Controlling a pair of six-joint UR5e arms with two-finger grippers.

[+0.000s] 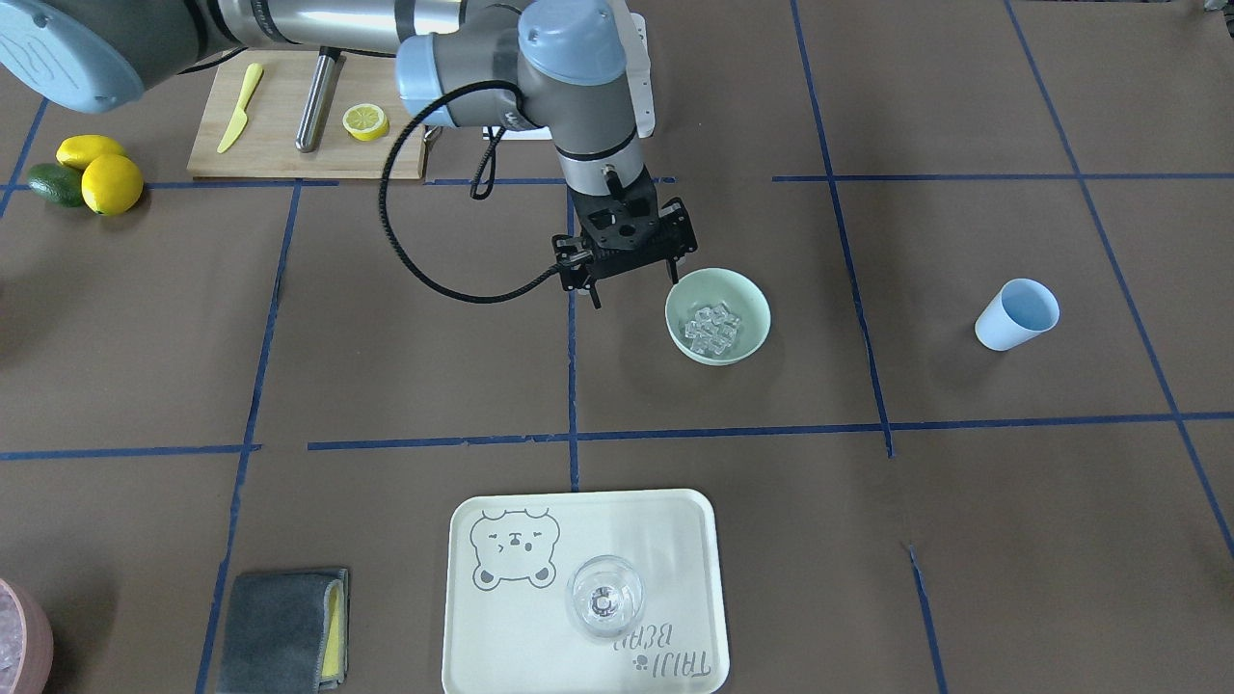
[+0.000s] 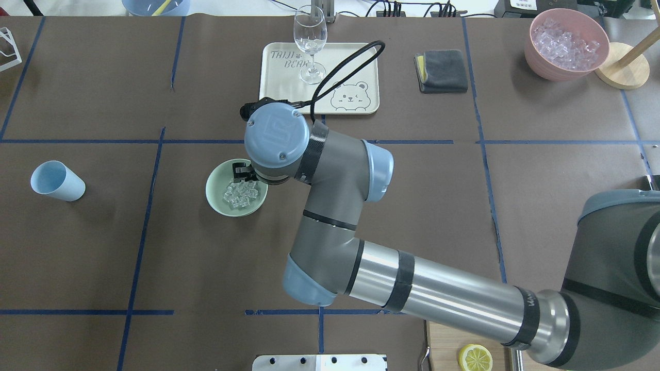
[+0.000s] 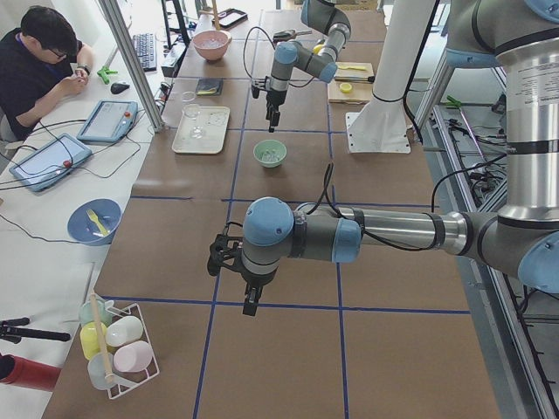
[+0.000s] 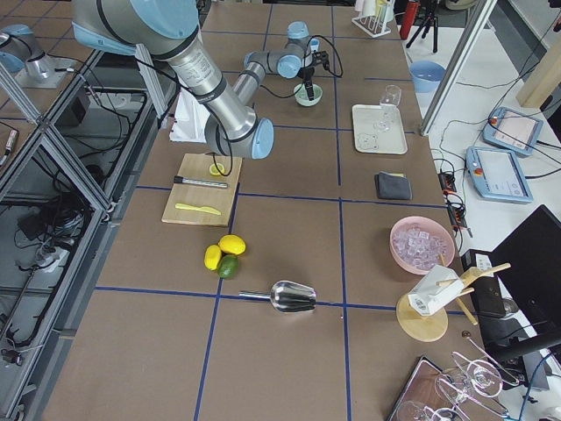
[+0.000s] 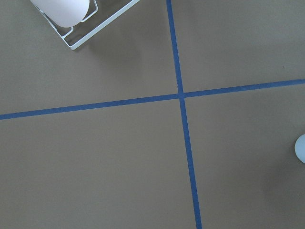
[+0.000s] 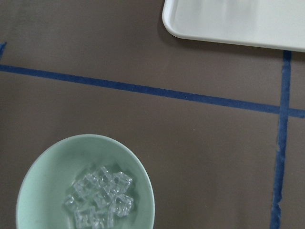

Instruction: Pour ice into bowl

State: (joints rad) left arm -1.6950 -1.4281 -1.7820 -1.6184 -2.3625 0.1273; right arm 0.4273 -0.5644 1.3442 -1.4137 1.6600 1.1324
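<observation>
The pale mint-green bowl (image 1: 762, 323) stands near the table's middle and holds a small heap of clear ice cubes (image 1: 711, 326). Bowl (image 6: 52, 167) and ice (image 6: 100, 198) also show in the right wrist view's lower left. My right gripper (image 1: 634, 289) hangs open and empty above the table beside the bowl's robot-side rim; overhead, its fingers (image 2: 242, 172) overlap that rim. A pale blue cup (image 1: 1017, 314) stands upright and empty far from the bowl. My left gripper (image 3: 249, 297) shows only in the exterior left view, low over bare table; it is open.
A cream tray (image 1: 501, 636) carries a clear wine glass (image 1: 604, 598). A grey cloth (image 1: 280, 628) lies beside it. A pink bowl of ice (image 2: 566, 44) stands at the far right. A cutting board (image 1: 280, 145) holds a knife and a lemon half; lemons (image 1: 111, 183) lie beside it.
</observation>
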